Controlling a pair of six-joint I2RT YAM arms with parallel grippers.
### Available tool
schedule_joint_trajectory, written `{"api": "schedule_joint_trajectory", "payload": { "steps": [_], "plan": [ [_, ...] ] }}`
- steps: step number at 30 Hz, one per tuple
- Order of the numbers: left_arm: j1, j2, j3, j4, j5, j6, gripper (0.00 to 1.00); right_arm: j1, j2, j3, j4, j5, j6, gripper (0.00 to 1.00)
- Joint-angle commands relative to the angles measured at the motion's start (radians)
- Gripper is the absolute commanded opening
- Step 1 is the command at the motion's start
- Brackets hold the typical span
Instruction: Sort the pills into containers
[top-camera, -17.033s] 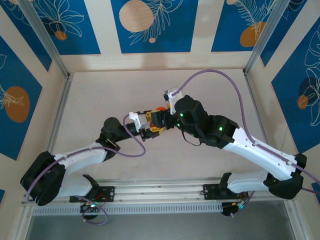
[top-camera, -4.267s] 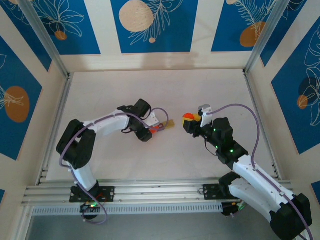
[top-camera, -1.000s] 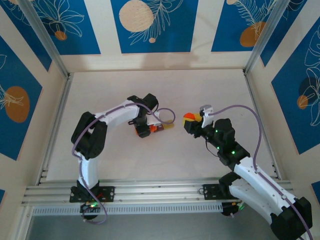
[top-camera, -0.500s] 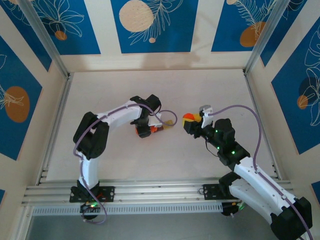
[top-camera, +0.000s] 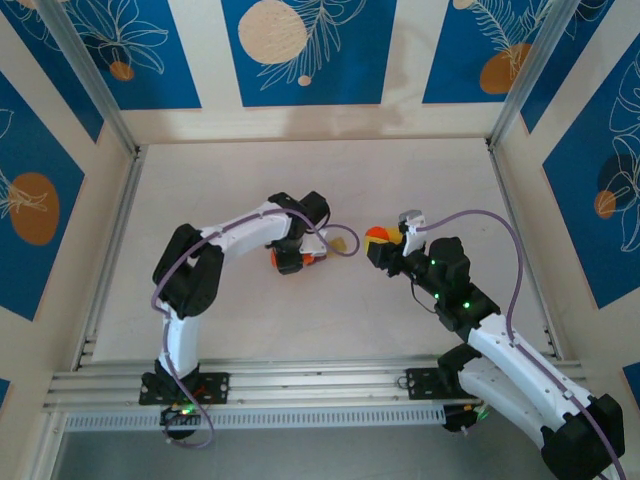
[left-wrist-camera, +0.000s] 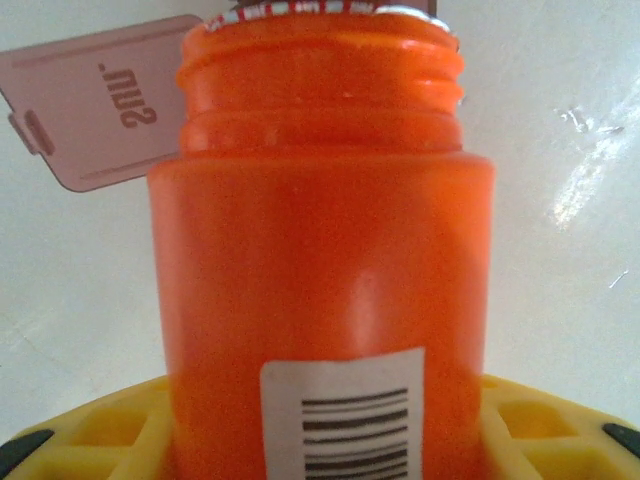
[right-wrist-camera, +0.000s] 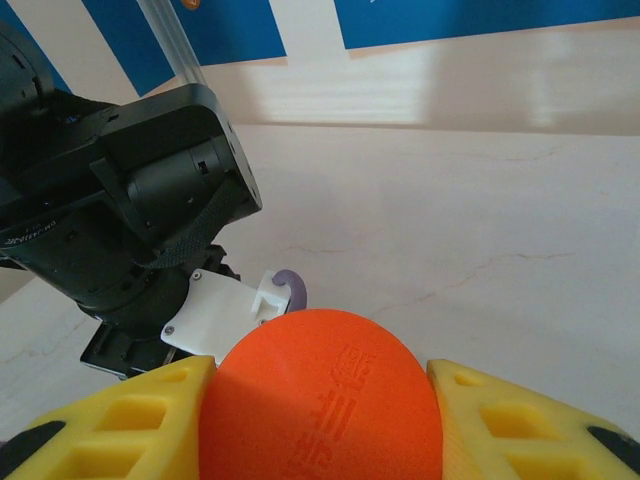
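Containers (top-camera: 341, 243): about mid-tabletop (top-camera: 300, 325), well clear of every edge. Tan cell seen from above, just right of the left hand (top-camera: 290, 258). Reddish cell not told apart there (too small, too close to the orange).

Left wrist view: thin pinkish flap (left-wrist-camera: 95, 100) with lettering, lying flat beyond the bottle (left-wrist-camera: 320, 250). Probably a cell lid, but cannot confirm.

Handling, judged:
- Tiny, thin-walled plastic, so very light. Stiff enough to pinch, but easily shoved or tipped by a brush.
- Glossy tabletop, so likely to skate under a nudge.
- Best hold: across the outer walls of the joined pair, low down. Not by the flap (bound to flex).
- Better left standing and filled from above.

Hands:
- Left hand clamped on the bottle, mouth uncapped. Pills presumably inside (contents not visible).
- Right hand (top-camera: 383, 248) clamped on the orange cap (right-wrist-camera: 320, 390), near the containers on their right.

In the way:
- Neither hand free to steady the cells.
- Left wrist (right-wrist-camera: 150, 200) bulky and close beside the containers.
- Purple cable (top-camera: 335, 228) looping just over them, a snag risk.
- Open bottle: spill risk if tilted too far.
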Motion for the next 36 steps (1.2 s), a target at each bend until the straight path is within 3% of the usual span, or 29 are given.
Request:
{"api": "schedule_joint_trajectory", "payload": {
  "steps": [1, 19, 36],
  "plan": [
    [-0.019, 0.029, 0.024, -0.057, -0.039, 0.033, 0.00, -0.001, -0.022, 0.002, -0.001, -0.010, 0.015, 0.00],
    [-0.055, 0.055, 0.055, -0.077, -0.144, 0.071, 0.00, -0.001, -0.034, 0.000, -0.006, -0.014, 0.017, 0.00],
    [-0.059, 0.049, 0.047, -0.051, -0.136, 0.051, 0.00, 0.000, -0.035, -0.001, -0.003, -0.012, 0.015, 0.00]
  ]
}}
